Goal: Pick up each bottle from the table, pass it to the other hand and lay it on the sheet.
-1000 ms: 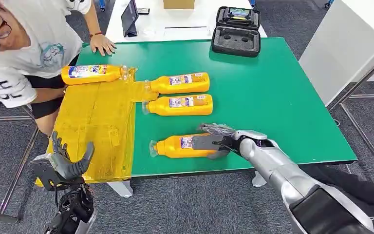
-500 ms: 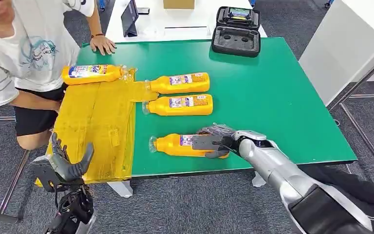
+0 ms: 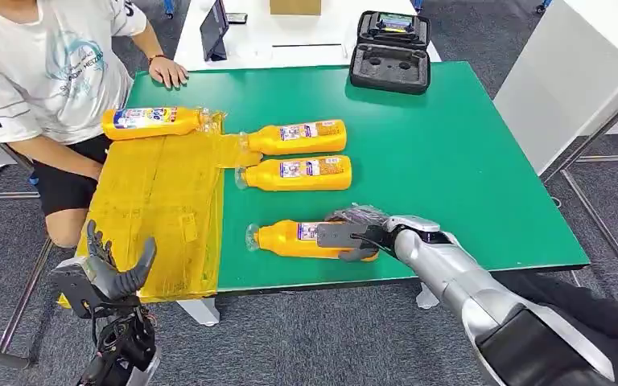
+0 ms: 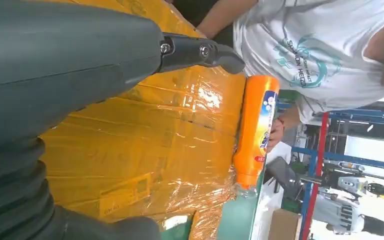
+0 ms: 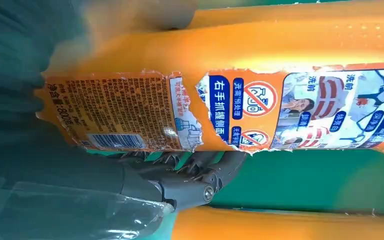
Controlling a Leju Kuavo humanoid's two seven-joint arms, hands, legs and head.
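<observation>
While the right hand (image 3: 352, 235) grips the nearest bottle (image 3: 302, 240) on the table (image 3: 467, 161) — the left hand (image 3: 109, 269) hangs spread, just short of the sheet (image 3: 161, 209).

My right hand (image 3: 352, 235), arm stretched toward ten o'clock, gripped the nearest bottle (image 3: 294, 240); my left hand (image 3: 106, 272) waited at seven o'clock, fingers spread, holding nothing.
</observation>
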